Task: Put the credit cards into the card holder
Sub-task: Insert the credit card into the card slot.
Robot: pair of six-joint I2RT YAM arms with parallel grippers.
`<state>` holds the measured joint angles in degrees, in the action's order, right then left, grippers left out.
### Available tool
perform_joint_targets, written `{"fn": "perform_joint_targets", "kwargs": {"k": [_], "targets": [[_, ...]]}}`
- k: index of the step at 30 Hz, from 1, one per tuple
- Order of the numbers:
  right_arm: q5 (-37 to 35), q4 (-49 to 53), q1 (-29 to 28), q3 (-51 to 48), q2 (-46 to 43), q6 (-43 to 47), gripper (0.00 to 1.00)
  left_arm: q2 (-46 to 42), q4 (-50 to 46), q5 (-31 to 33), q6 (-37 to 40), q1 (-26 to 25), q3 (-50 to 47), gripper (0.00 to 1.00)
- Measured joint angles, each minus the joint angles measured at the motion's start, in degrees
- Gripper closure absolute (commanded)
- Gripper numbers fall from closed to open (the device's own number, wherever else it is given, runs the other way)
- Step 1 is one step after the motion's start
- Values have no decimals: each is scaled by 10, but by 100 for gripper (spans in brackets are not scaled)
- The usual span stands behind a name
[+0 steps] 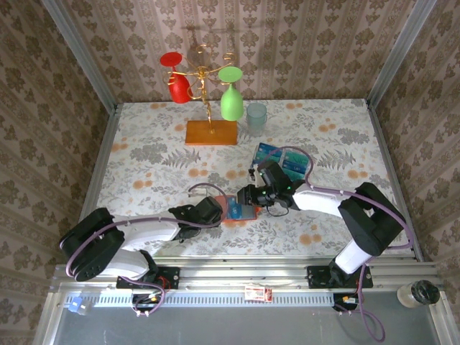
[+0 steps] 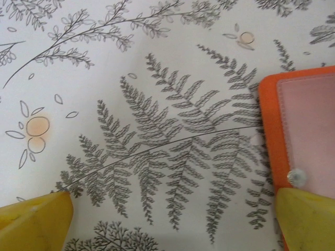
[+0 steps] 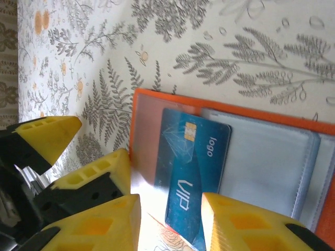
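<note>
The orange-red card holder (image 1: 244, 213) lies open on the table between the two grippers, its greyish pocket (image 3: 261, 157) showing. A blue credit card (image 3: 193, 162) marked "VIP" rests on it, chip end beside the pocket. Its lower end lies below the fingers of my right gripper (image 3: 171, 225), clear of both. My left gripper (image 2: 175, 219) is spread wide; its right finger (image 2: 306, 219) sits on the holder's left edge (image 2: 269, 120). More teal and blue cards (image 1: 282, 159) lie behind the right gripper (image 1: 249, 195).
An orange-brown wooden stand base (image 1: 211, 132) with a wire rack holds a red glass (image 1: 176, 79) and a green glass (image 1: 230, 97) at the back. A clear cup (image 1: 256, 115) stands next to it. Papered walls close three sides.
</note>
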<state>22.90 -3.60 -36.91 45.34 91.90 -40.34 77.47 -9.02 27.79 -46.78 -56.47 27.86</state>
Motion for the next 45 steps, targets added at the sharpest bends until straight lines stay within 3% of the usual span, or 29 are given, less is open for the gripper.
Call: {"fn": "perform_joint_targets", "kwargs": {"k": [3, 7, 33, 45], "targets": [[-3, 29, 0, 20, 2, 15, 90, 0, 0, 0, 0, 0, -2, 0], [-5, 49, -4, 45, 28, 27, 92, 0, 0, 1, 0, 3, -2, 0], [-17, 72, -59, 112, 135, 27, 96, 13, 15, 2, 0, 7, -1, 0], [-33, 93, -59, 117, 93, 27, 95, -60, -12, 2, 1, 30, -5, 0]]}}
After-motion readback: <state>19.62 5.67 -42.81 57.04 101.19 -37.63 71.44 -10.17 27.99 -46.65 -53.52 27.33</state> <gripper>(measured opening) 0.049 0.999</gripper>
